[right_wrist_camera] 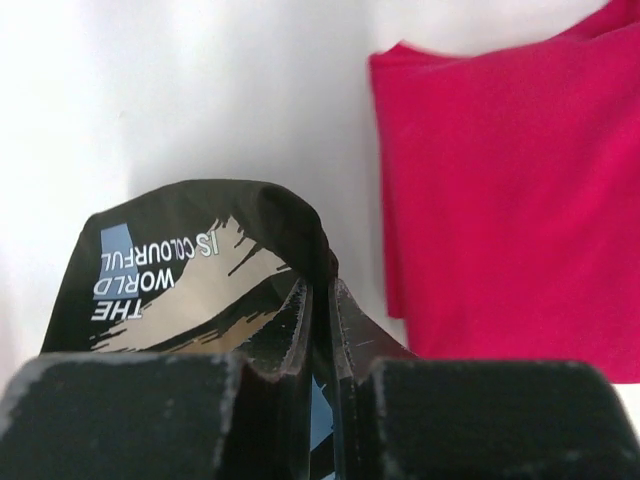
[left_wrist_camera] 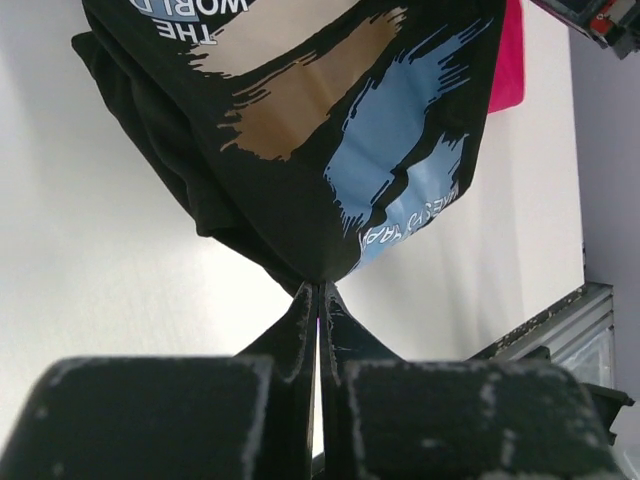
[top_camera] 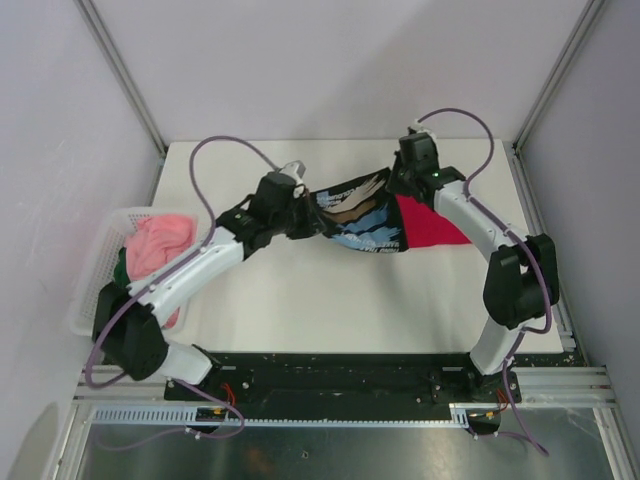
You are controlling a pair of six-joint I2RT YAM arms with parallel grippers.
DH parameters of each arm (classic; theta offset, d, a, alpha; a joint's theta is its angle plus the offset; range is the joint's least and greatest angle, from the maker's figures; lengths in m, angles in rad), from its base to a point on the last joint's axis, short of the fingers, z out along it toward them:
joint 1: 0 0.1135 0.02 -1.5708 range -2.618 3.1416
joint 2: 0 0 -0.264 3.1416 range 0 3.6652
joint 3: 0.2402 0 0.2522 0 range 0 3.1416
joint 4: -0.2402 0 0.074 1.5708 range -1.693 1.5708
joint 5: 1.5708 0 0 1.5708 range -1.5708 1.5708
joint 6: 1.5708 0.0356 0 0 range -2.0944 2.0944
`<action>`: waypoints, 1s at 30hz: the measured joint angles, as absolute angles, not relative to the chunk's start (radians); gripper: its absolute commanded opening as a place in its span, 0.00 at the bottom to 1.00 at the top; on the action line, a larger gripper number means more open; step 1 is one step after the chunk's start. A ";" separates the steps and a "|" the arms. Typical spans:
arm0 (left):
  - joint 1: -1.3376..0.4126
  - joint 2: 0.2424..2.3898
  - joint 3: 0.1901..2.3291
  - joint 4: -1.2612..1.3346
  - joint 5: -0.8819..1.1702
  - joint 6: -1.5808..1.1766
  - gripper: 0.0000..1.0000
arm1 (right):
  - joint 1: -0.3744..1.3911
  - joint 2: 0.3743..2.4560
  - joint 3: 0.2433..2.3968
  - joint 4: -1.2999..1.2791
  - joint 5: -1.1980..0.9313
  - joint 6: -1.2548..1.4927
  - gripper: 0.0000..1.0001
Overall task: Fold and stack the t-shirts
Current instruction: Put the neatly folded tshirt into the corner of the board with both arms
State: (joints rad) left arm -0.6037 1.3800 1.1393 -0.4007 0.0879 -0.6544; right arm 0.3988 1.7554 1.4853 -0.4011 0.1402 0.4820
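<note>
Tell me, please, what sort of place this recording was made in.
Most likely a robotics lab test cell, not a home: the white table is boxed in by plain panels on aluminium frame posts, a black mounting plate runs along its near edge, and a white lattice basket holds a pink garment.
</note>
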 measured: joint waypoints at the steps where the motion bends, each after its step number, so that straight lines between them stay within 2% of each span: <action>1: -0.618 1.412 1.172 -0.401 0.082 -0.655 0.00 | 0.380 1.754 1.488 -0.403 0.140 0.477 0.00; 14: -0.721 1.796 1.588 -0.401 0.078 -0.662 0.00 | 0.144 1.754 1.577 -0.423 0.088 0.440 0.00; 30: -0.734 2.057 1.919 -0.408 0.097 -0.682 0.00 | 0.027 1.834 1.697 -0.426 0.047 0.441 0.00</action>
